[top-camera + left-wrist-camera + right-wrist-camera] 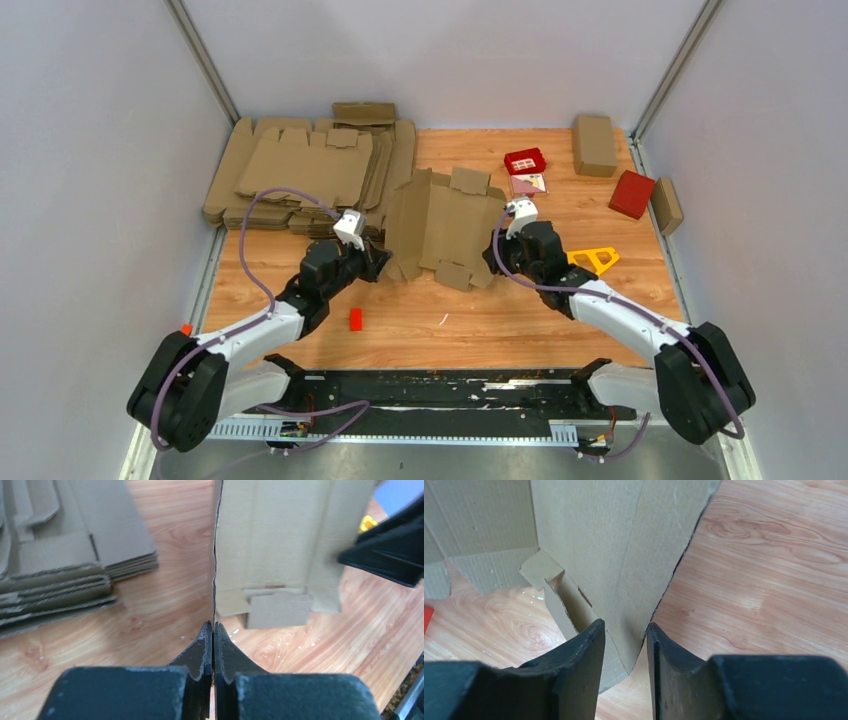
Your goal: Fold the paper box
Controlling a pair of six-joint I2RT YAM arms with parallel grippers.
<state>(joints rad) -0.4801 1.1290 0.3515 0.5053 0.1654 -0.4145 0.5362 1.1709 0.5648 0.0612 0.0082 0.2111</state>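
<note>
Pinching the paper box (270, 545) by its near edge, the left gripper (213, 630) is clamped tight; the right gripper (624, 635) stands parted astride the opposite edge. Bare wood lies beside both; one stack of flat sheets (60, 575) sits left.

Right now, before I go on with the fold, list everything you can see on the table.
paper box: one, brown, unfolded sheet at table centre, between the two pincers.
flat cardboard stack: several sheets, brown, far left corner.
folded cartons: two, brown, far right, one by the right wall.
red boxes: two, one plain at right, one with a window near the far centre.
small card: one, pinkish, beside the windowed red box.
yellow triangular frame: one, right of centre.
small red block: one, near centre-left.
left pincer: shut on the paper box's edge.
right pincer: jaws apart astride the paper box's other edge.
</note>
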